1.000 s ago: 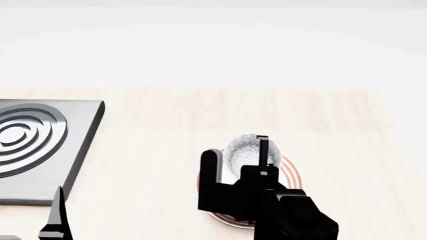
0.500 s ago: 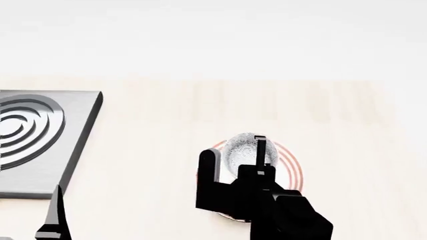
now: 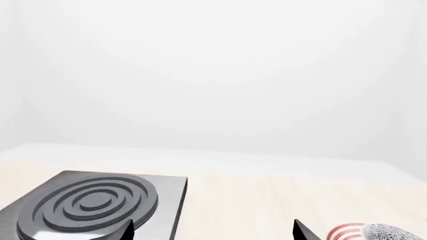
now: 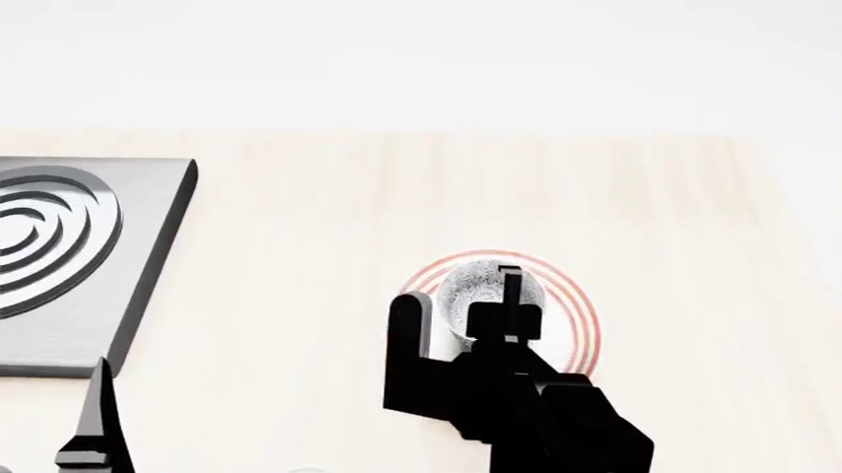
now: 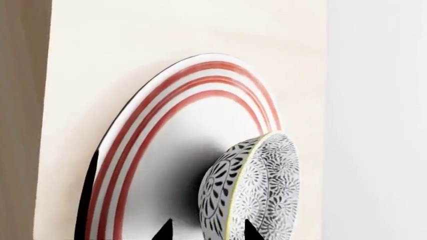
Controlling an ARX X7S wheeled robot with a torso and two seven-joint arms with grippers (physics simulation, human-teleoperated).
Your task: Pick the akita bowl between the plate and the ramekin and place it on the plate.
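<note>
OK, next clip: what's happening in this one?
The right gripper holds the akita bowl by its rim, one finger inside and one outside, over the middle of the plate. Whether the bowl already touches the plate is unclear. The left gripper sits idle near the stove burner.

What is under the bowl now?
The plate is under the bowl; its red rings show around the bowl. The right gripper holds the bowl's rim. Whether the bowl already touches the plate is covered by the bowl itself.
</note>
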